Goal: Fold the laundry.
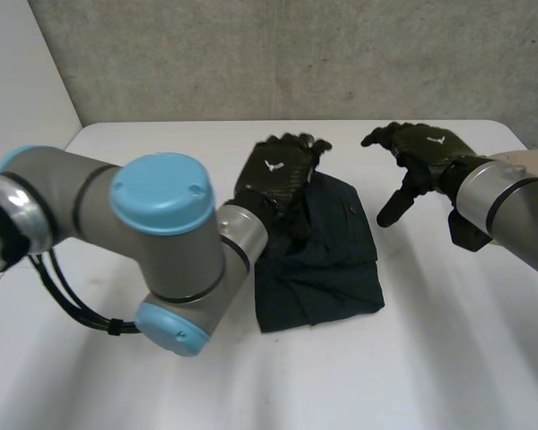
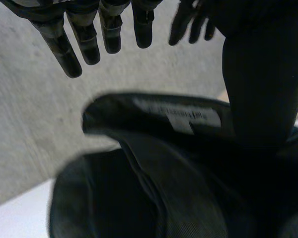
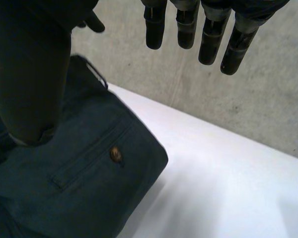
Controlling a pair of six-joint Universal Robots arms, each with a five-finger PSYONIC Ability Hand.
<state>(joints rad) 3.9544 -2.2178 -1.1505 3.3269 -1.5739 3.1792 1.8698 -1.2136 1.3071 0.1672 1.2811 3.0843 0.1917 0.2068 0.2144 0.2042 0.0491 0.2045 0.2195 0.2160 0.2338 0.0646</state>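
Note:
A dark folded pair of shorts [image 1: 332,260] lies in the middle of the white table [image 1: 448,358]. My left hand [image 1: 273,175] hovers over its far left part with straight fingers [image 2: 89,42] and nothing held. Below that palm, the left wrist view has the waistband and its white label [image 2: 193,119]. My right hand [image 1: 421,157] hangs in the air to the right of the shorts, apart from them, fingers [image 3: 203,37] straight and thumb [image 3: 30,74] pointing down. Beside that thumb lies the shorts' back pocket with its button [image 3: 115,154].
A grey concrete wall [image 1: 278,54] stands behind the table's far edge. My left arm's big elbow [image 1: 161,251] sits low over the table's near left part. Bare table lies to the right of the shorts [image 3: 228,188] and in front of them.

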